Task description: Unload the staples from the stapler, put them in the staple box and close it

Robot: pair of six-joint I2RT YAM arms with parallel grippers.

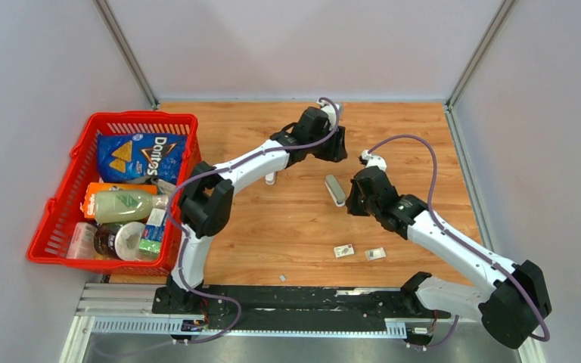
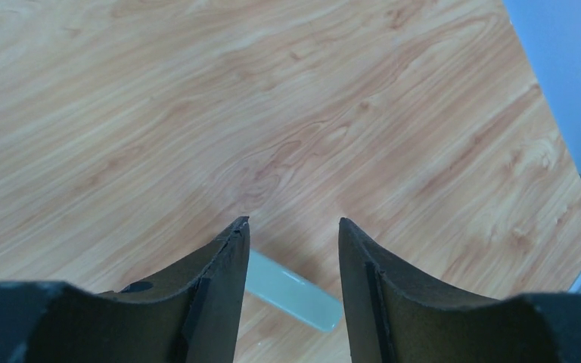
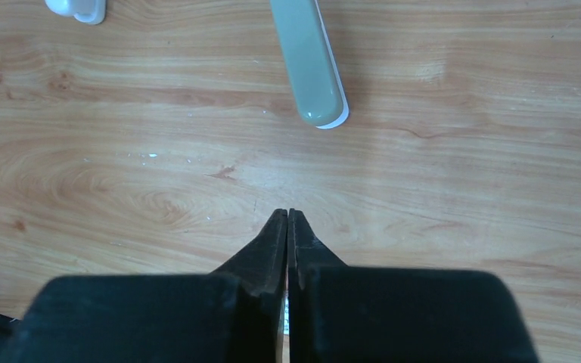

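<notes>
Nearest to the arm bases, a tiny silvery-grey metal strip of staples [image 1: 282, 278] lies alone on the light wooden bench [image 1: 272, 227]. It is well apart from the long grey-green stapler with a white base [image 1: 335, 190], on the near side of it and a little to the left. It is too small to see more of it.

Between this strip and the stapler in depth, a small flat whitish packet with dark print [image 1: 343, 250] and a second packet of the same kind [image 1: 376, 254] lie side by side, near to each other.

The right claw [image 3: 287, 215] is just beside the near end of the stapler, on its right side. Its two black fingers are pressed together and nothing is between them. In the right wrist view the rounded end of the stapler is in front of the fingertips and not touching them.

The stapler itself lies flat on the bench, with its length running from near to far, slightly slanted.

To the left of the stapler there is a small white rounded object [image 1: 270, 178]; I cannot tell what it is.

The left claw [image 2: 293, 223] hangs over the far end of the stapler. Its fingers stand apart and hold nothing; the pale end of the stapler shows below them.

Far to the left of the stapler stands a red plastic basket [image 1: 144, 116] with a blue chips bag [image 1: 140, 155] and a pale green bottle [image 1: 125, 204] inside.
</notes>
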